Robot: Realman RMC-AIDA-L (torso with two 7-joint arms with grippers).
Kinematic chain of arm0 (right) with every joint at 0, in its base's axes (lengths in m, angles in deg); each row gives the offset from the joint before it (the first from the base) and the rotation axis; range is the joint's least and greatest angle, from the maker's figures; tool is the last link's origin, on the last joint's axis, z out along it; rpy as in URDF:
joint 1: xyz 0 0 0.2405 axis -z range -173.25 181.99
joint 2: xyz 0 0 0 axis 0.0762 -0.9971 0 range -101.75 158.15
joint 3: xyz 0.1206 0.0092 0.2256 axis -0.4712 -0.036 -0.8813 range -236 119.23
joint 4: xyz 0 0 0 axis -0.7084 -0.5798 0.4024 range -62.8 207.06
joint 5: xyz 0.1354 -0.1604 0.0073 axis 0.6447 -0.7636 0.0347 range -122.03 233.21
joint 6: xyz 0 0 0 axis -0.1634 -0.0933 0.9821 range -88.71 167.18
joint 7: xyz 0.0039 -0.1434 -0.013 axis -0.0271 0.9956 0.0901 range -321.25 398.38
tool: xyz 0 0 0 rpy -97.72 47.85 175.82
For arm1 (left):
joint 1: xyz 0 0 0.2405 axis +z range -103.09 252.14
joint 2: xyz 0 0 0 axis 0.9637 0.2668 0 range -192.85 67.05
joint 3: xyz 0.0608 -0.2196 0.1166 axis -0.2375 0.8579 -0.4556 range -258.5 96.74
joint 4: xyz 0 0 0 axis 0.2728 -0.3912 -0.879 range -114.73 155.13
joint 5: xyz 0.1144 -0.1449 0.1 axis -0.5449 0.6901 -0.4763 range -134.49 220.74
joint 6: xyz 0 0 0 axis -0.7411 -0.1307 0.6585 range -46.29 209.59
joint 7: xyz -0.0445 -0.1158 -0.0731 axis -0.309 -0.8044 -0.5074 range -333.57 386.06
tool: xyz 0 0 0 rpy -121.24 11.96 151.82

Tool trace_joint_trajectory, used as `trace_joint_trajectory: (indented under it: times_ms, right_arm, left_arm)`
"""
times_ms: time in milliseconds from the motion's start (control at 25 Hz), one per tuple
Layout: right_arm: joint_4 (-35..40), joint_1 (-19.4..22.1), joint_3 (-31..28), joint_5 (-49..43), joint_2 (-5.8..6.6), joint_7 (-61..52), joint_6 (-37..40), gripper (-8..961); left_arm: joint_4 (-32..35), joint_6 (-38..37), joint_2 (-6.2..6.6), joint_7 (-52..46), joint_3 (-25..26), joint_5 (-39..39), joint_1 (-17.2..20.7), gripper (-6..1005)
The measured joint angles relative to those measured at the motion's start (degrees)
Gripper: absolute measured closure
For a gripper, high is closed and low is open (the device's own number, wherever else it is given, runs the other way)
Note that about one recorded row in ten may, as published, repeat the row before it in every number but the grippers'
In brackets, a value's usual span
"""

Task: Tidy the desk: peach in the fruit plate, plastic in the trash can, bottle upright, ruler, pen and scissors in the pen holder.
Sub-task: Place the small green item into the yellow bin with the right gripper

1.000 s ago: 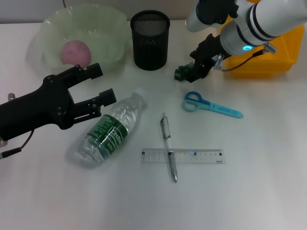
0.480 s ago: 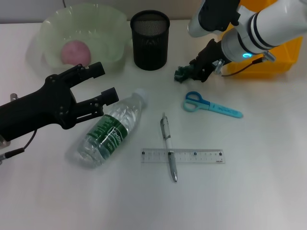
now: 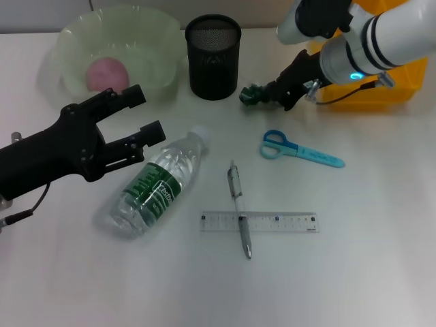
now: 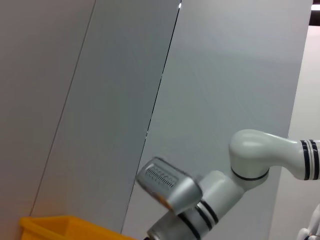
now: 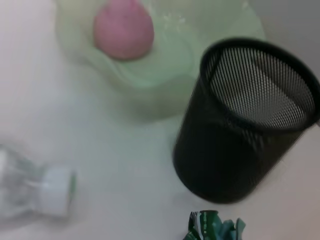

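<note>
so, from nearest me outward:
ruler (image 3: pixel 259 222): flat on the desk (image 3: pixel 368 259), the pen (image 3: pixel 238 208) lying across it.
bottle (image 3: pixel 157 180): on its side, white cap toward the pen holder.
my left gripper (image 3: pixel 139 116): fingers spread open, holding nothing, hovering high above the desk.
scissors (image 3: pixel 300 150): flat on the desk, well apart from the pen, blue handles toward the bottle.
my right gripper (image 3: pixel 262 94): fingers closed on the crumpled green plastic (image 3: pixel 251 93), low over the desk between the pen holder and the yellow trash can (image 3: pixel 378 85).
pen holder (image 3: pixel 213 57): black mesh, upright.
fruit plate (image 3: pixel 75 58): pale green, the pink peach (image 3: pixel 107 74) lying in it.
</note>
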Motion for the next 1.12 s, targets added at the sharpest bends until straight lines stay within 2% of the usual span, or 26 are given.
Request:
trace_joint_trajectory:
  times_ms: [160, 200, 240, 360, 400, 440, 480, 520, 560, 600, 640, 720, 800, 920, 960, 1000, 1120]
  right_arm:
    - [7.2, 4.6, -0.1, 5.7, 0.02, 1.7, 6.0, 954]
    - [11.7, 8.2, -0.3, 10.1, 0.11, 3.1, 9.5, 954]
    - [11.7, 8.2, -0.3, 10.1, 0.11, 3.1, 9.5, 954]
    - [17.9, 14.2, -0.6, 19.3, 0.22, 7.1, 14.4, 954]
    - [17.9, 14.2, -0.6, 19.3, 0.22, 7.1, 14.4, 954]
    - [20.1, 17.8, -0.8, 25.7, 0.25, 10.2, 16.5, 954]
    - [20.1, 17.8, -0.8, 25.7, 0.25, 10.2, 16.5, 954]
    - [20.9, 20.1, -1.0, 29.9, 0.30, 12.6, 17.7, 954]
    - [21.3, 23.7, -1.9, 37.6, 0.38, 17.3, 19.7, 955]
    - [21.3, 23.7, -1.9, 37.6, 0.38, 17.3, 19.7, 955]
    - [20.4, 27.4, -4.2, 45.7, 0.43, 23.6, 22.4, 955]
    - [19.3, 28.5, -6.0, 48.9, 0.43, 26.2, 23.7, 955]
    - [12.6, 31.2, -15.7, 59.7, 0.61, 34.3, 28.3, 954]
    - [8.1, 31.6, -23.4, 62.4, 0.89, 36.4, 28.6, 954]
    - [8.1, 31.6, -23.4, 62.4, 0.89, 36.4, 28.6, 954]
    - [6.4, 31.5, -27.1, 62.5, 0.85, 37.7, 28.1, 954]
    - [5.4, 31.4, -29.8, 62.5, 0.67, 39.0, 27.1, 954]
  left_arm:
    - [0.0, -0.4, 0.12, 0.0, 0.1, 0.0, 0.0, 181]
    - [0.0, -0.5, 0.18, 0.0, 0.1, 0.0, 0.0, 181]
    - [0.0, -0.5, 0.18, 0.0, 0.1, 0.0, 0.0, 181]
    - [0.0, -0.6, 0.24, 0.0, 0.1, -0.2, 0.0, 181]
    - [0.0, -0.6, 0.24, 0.0, 0.1, -0.2, 0.0, 181]
    - [0.0, -0.6, 0.24, 0.0, 0.1, -0.3, 0.0, 181]
    - [0.0, -0.6, 0.24, 0.0, 0.1, -0.3, 0.0, 180]
    - [0.0, -0.6, 0.24, 0.0, 0.1, -0.3, 0.0, 180]
    - [0.0, -0.6, 0.26, 0.0, 0.1, -0.5, -0.1, 180]
    - [0.0, -0.6, 0.26, 0.0, 0.1, -0.5, -0.1, 180]
    - [0.0, -0.6, 0.26, 0.1, 0.1, -0.6, -0.1, 180]
    - [0.0, -0.6, 0.25, 0.2, 0.0, -0.7, -0.1, 180]
    - [0.0, -0.6, 0.21, 0.3, -0.3, -0.9, -0.2, 180]
    - [0.0, -0.4, 0.11, 0.6, -0.4, -2.8, -0.4, 180]
    - [0.0, -0.4, 0.11, 0.6, -0.4, -2.8, -0.4, 180]
    - [0.2, -0.1, 0.04, 0.8, -0.4, -4.3, -0.5, 180]
    - [0.8, 0.1, -0.02, 0.8, -0.2, -6.1, -0.6, 180]
